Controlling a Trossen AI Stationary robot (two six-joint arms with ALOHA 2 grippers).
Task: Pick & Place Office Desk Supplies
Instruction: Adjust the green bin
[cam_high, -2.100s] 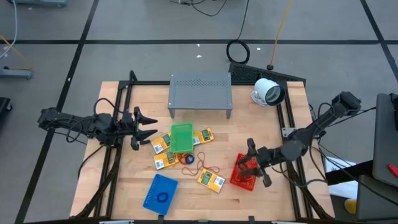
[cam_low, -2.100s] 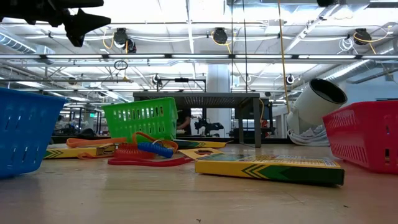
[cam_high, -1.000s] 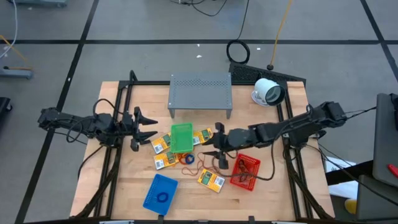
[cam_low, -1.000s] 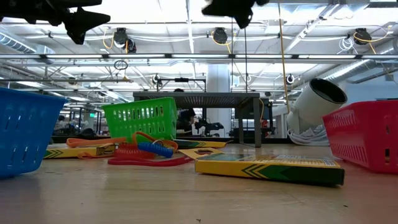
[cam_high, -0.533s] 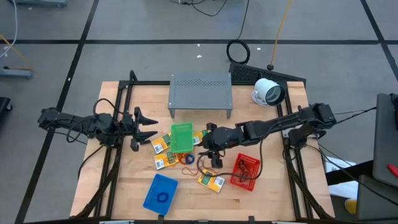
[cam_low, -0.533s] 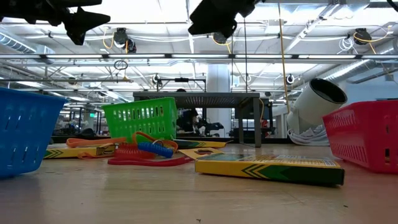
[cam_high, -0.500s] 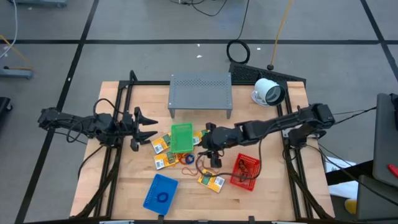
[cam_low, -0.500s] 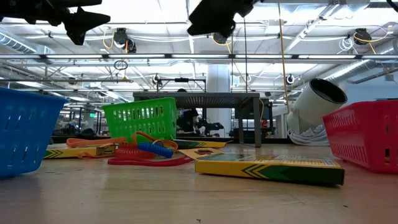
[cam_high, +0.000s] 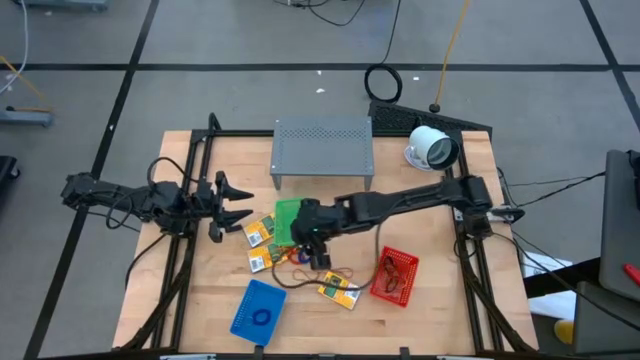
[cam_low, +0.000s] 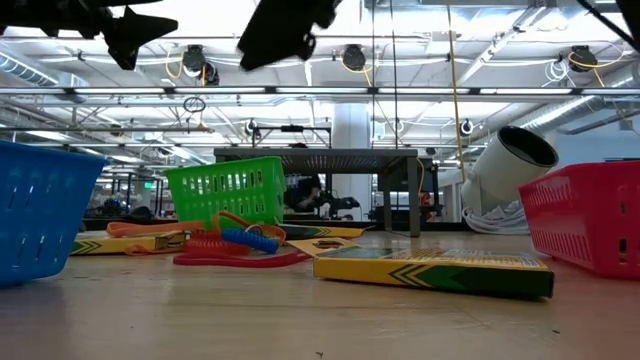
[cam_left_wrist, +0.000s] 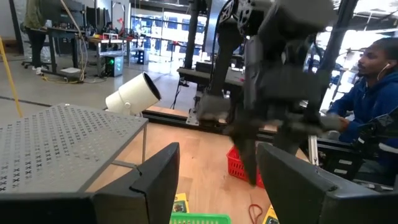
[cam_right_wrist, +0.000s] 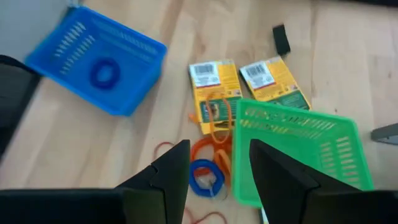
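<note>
From above, the right gripper (cam_high: 312, 247) reaches over the wooden table's (cam_high: 430, 310) middle, fingers open and empty, beside the green plastic basket (cam_high: 292, 216). Four flat yellow packets (cam_high: 340, 290) lie scattered around. The left gripper (cam_high: 232, 203) waits open at the table's left edge. A blue plastic basket (cam_high: 259, 309) and a red plastic basket (cam_high: 394, 277) sit nearer the front. In the right wrist view, a blue coiled ring (cam_right_wrist: 206, 175) and orange rubber bands (cam_right_wrist: 214, 126) lie between two packets and the green basket.

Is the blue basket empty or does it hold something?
Not empty: the blue basket holds one blue ring on its floor, also seen from above.
</note>
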